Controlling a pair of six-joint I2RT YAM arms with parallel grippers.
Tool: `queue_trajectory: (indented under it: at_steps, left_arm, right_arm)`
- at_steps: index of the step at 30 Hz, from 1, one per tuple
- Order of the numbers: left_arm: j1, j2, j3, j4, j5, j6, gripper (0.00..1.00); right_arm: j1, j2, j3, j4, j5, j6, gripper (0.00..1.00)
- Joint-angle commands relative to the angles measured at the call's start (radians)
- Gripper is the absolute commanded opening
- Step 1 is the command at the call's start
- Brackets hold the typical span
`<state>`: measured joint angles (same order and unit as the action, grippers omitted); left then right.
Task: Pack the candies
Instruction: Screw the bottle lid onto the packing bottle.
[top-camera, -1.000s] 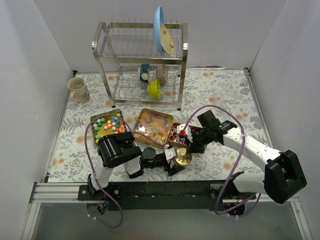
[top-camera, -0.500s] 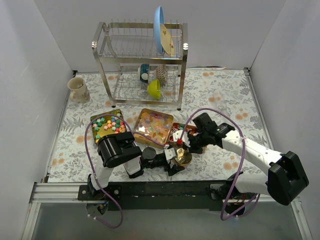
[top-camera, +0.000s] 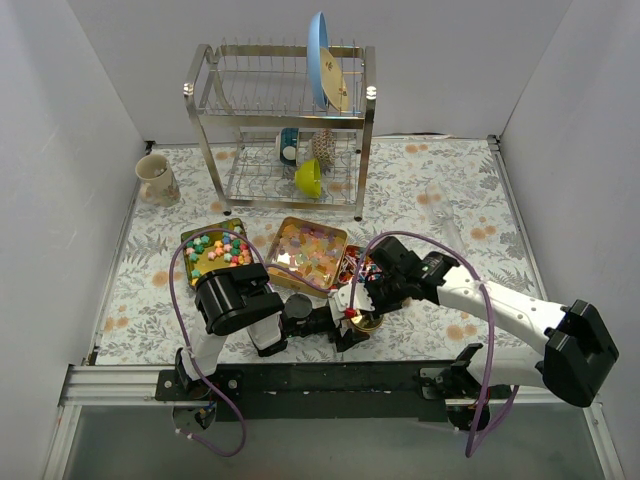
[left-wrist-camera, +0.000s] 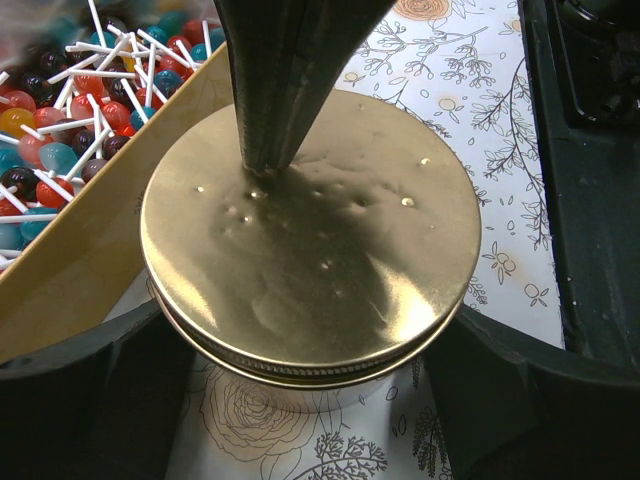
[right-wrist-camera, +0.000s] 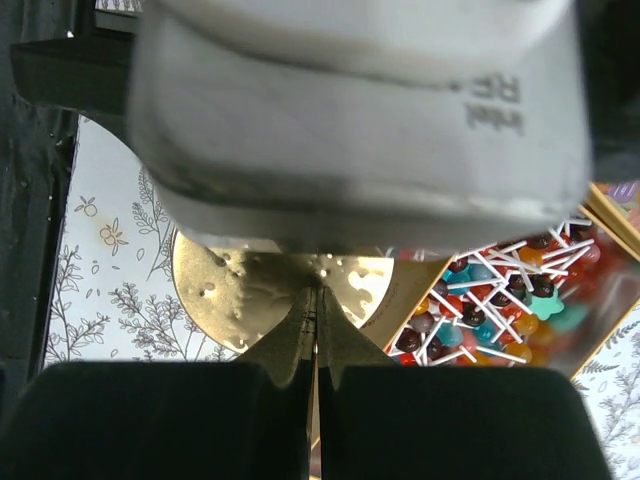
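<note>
Pressing down on the gold lid (left-wrist-camera: 320, 240) is judged to be the step in hand. Nearest to the arms, the jar (left-wrist-camera: 285, 388) is clamped by the left gripper (left-wrist-camera: 315, 410), with one finger at each side just under the lid. The right gripper (right-wrist-camera: 316, 305) is closed, its fingers together, and its narrow tip is set on the lid, a little off the centre.

For a good result, the force should be given straight down and nearer to the middle, because the metal is smooth and the tip could be slid off. The clamp on the jar should not be loosened during the push, or the jar may be tipped. Whether the lid is seated evenly cannot be told.

Just beside the jar, a tin (left-wrist-camera: 90, 260) of stick candies (left-wrist-camera: 70, 90) is placed, and it should not be bumped. Farther back, more candies are lying in two open tins on the surface (top-camera: 440, 190): multicoloured pieces (top-camera: 218, 250) and orange-yellow rounds (top-camera: 310, 248).
</note>
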<state>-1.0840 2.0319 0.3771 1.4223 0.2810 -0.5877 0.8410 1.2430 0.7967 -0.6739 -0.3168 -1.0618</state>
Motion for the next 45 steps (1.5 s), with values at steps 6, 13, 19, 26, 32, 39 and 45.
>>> queue_trajectory:
  at_steps: [6, 13, 19, 26, 32, 39, 45]
  left_arm:
    - [0.026, 0.086, -0.069, 0.29, -0.085, 0.037, 0.0]
    - [0.03, 0.079, -0.078, 0.277, -0.085, 0.034, 0.0]
    - [0.03, 0.076, -0.081, 0.274, -0.069, 0.037, 0.0]
    - [0.03, 0.056, -0.096, 0.236, -0.032, 0.04, 0.0]
    - [0.03, 0.054, -0.098, 0.224, -0.034, 0.032, 0.0]
    - [0.03, 0.068, -0.08, 0.225, -0.04, 0.017, 0.0]
    - [0.03, 0.073, -0.067, 0.236, -0.046, -0.004, 0.0]
  right_arm:
    - [0.007, 0.041, -0.068, -0.468, 0.075, 0.055, 0.01]
    - [-0.069, -0.123, 0.079, -0.408, -0.07, 0.117, 0.63]
    - [-0.112, -0.162, 0.072, -0.316, -0.067, 0.111, 0.73]
    - [-0.18, -0.028, 0.121, -0.156, -0.168, -0.016, 0.76]
    - [-0.183, 0.102, 0.191, -0.157, -0.231, -0.203, 0.88]
    - [-0.181, 0.197, 0.271, -0.279, -0.272, -0.352, 0.98]
    - [-0.177, 0.24, 0.294, -0.38, -0.286, -0.49, 0.98]
